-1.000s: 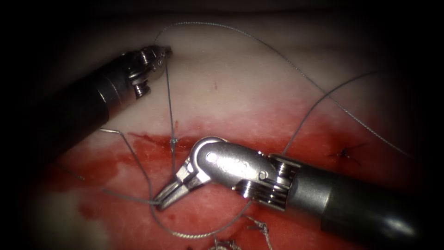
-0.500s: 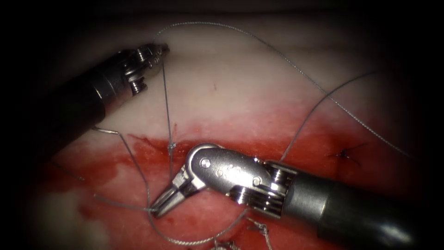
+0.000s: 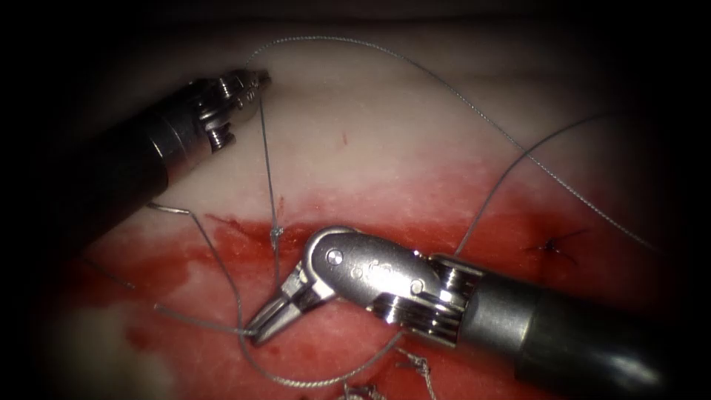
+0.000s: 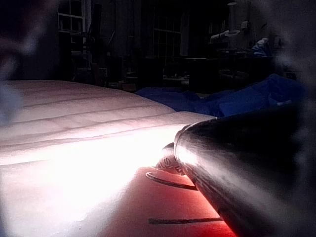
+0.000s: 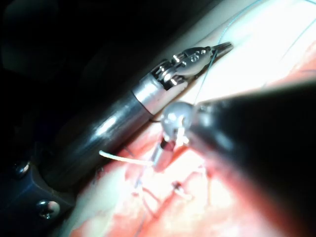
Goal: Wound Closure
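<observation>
Tissue (image 3: 385, 148) lies across the scene, pale on its far part and wet with red fluid (image 3: 185, 267) along the cut (image 3: 244, 226), which runs left to right through the middle.

From the far left comes the left tool (image 3: 261, 76), its jaws closed on the thread (image 3: 268, 170). From that grip one strand drops straight and taut toward the cut, ending at a small knot (image 3: 276, 233) seated on the wound line. A second strand leaves the same grip and sweeps in a wide slack arc over the pale tissue to the far right.

From the near right comes the right tool (image 3: 258, 331), its wrist bent so the tip points left and toward the viewer. Its jaws are closed on thread just near of the cut, where a strand running in from the left meets a loop that curls along the near edge.

Judging by the two grips, set on opposite sides of the knot with the far strand straight between them, the tools seem placed to keep tension across the knot.

On the left side of the cut a curved sliver, probably the needle (image 3: 169, 210), lies free on the tissue; neither tool holds it, and whether its tip is buried is unclear. A finished stitch (image 3: 554, 246) sits to the right.
</observation>
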Controlling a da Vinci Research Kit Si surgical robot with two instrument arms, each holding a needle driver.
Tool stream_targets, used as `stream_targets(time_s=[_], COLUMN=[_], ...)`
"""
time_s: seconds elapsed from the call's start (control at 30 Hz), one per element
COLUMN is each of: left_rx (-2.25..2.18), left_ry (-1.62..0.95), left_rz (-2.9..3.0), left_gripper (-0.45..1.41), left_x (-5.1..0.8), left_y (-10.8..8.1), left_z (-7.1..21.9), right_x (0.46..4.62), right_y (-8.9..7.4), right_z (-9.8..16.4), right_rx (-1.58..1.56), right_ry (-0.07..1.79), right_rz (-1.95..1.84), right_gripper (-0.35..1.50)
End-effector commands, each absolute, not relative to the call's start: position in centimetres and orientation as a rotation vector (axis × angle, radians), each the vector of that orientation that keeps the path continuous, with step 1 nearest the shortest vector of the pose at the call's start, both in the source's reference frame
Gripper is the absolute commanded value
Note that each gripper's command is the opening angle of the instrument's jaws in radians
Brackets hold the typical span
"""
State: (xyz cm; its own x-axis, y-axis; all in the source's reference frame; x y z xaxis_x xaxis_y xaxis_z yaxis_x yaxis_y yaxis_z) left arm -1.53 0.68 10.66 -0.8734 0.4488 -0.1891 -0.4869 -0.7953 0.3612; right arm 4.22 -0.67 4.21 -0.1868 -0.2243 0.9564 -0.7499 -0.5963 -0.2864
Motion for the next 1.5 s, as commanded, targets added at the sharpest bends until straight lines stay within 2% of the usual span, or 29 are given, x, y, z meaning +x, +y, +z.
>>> stream_targets(time_s=[0.03,0.07,0.13,0.17,0.2,0.23,0.33,0.37,0.47,0.5,0.6,0.73,0.93,1.17,1.5], left_rx=[-0.149,-0.157,-0.185,-0.214,-0.227,-0.301,-0.355,-0.414,-0.463,-0.529,-0.578,-0.683,-0.728,-0.768,-0.784], left_ry=[0.555,0.550,0.525,0.498,0.507,0.542,0.578,0.616,0.634,0.677,0.693,0.703,0.752,0.788,0.808], left_rz=[2.576,2.577,2.576,2.569,2.566,2.540,2.519,2.497,2.475,2.458,2.448,2.427,2.396,2.361,2.344], left_gripper=[-0.45,-0.45,-0.45,-0.45,-0.45,-0.45,-0.45,-0.45,-0.45,-0.45,-0.45,-0.45,-0.45,-0.45,-0.45], left_x=[-1.55,-1.55,-1.56,-1.57,-1.57,-1.58,-1.58,-1.59,-1.61,-1.65,-1.71,-1.77,-1.75,-1.75,-1.76], left_y=[0.8,0.8,0.8,0.9,0.9,0.9,0.9,0.9,0.9,0.9,0.9,0.9,1.0,1.1,1.1], left_z=[10.5,10.5,10.4,10.3,10.2,9.9,9.6,9.3,9.1,8.9,8.8,8.7,8.6,8.4,8.3], right_x=[4.29,4.29,4.22,4.13,4.06,3.88,3.79,3.67,3.59,3.54,3.52,3.47,3.36,3.15,2.56], right_y=[-0.5,-0.5,-0.4,-0.3,-0.3,-0.1,0.0,0.2,0.3,0.4,0.4,0.5,0.7,0.8,0.8], right_z=[4.1,4.1,4.1,4.1,4.1,4.0,4.0,3.9,3.8,3.8,3.8,3.9,4.1,4.2,4.2], right_rx=[1.716,1.742,1.817,1.855,1.881,1.952,2.010,2.062,2.087,2.140,2.173,2.285,2.362,2.314,2.238], right_ry=[-1.119,-1.102,-1.080,-1.148,-1.170,-1.262,-1.322,-1.436,-1.536,-1.688,-1.668,-1.575,-1.489,-1.544,-1.640], right_rz=[1.850,1.868,1.912,1.944,1.966,2.108,2.217,2.334,2.404,2.529,2.580,2.726,2.836,2.797,2.710], right_gripper=[-0.35,-0.28,0.42,0.78,0.93,1.30,1.31,1.30,1.35,1.33,1.33,1.46,1.46,1.46,1.48])
